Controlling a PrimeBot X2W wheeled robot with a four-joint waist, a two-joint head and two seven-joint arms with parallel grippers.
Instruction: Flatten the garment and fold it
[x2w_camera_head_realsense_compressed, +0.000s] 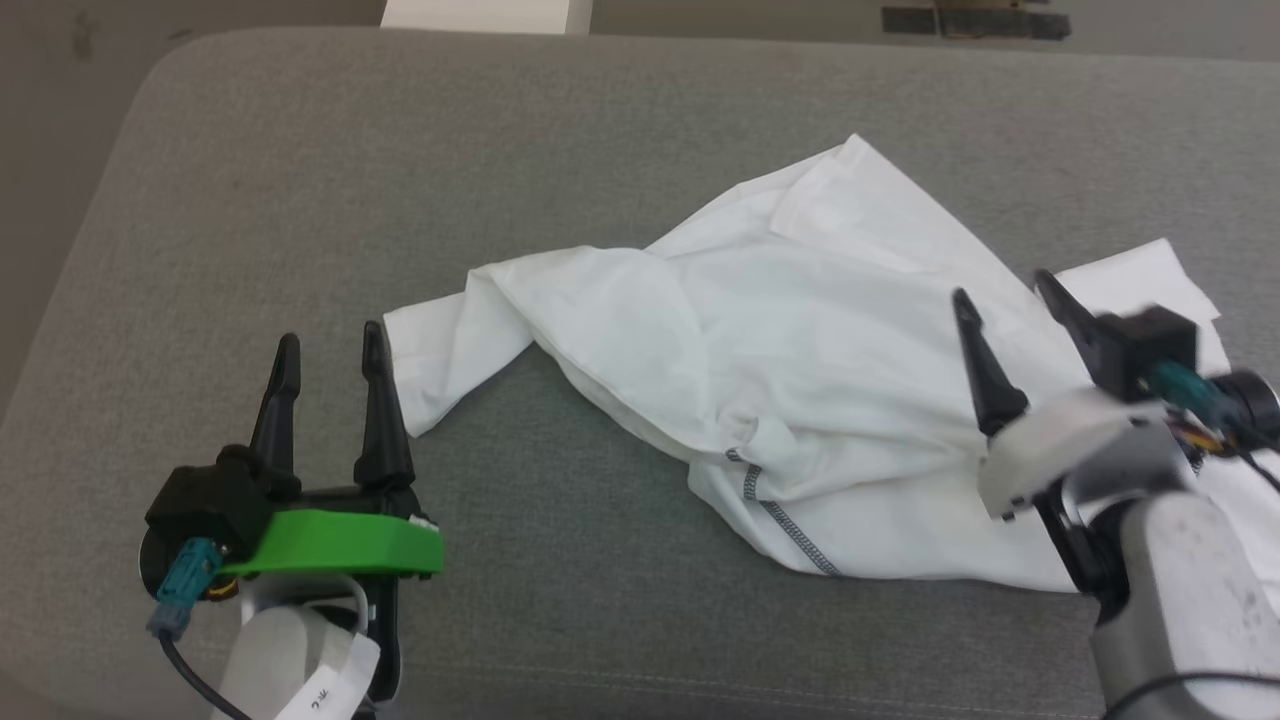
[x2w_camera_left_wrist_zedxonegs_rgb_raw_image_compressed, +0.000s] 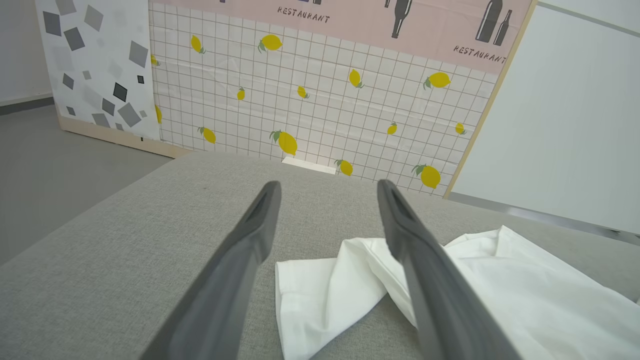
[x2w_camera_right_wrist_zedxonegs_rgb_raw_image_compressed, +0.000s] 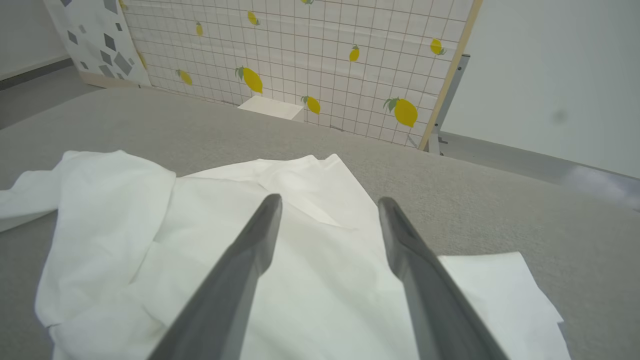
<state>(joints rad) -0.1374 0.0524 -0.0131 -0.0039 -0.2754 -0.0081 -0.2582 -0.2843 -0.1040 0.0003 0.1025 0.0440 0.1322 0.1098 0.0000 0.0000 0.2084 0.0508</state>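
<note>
Garment (x2w_camera_head_realsense_compressed: 800, 400) crumpled, centre-right of head view, on grey bench (x2w_camera_head_realsense_compressed: 250, 150). Left tool (x2w_camera_head_realsense_compressed: 330, 335) & right tool (x2w_camera_head_realsense_compressed: 1003, 285) both wide, empty. Fabric prob. thin, light, floppy. Pinch loose end (x2w_camera_head_realsense_compressed: 430, 360) nr left tool.

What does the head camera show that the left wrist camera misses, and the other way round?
Head view: both open grippers together, the left gripper beside one end of the garment, the right gripper over its other side, plus grey stitching along a hem. Left wrist view: a lemon-patterned panel lettered RESTAURANT behind the grey cushion, and bare floor. Shared: the crumpled white garment on the cushion, and the left gripper's two dark fingers, spread.
</note>
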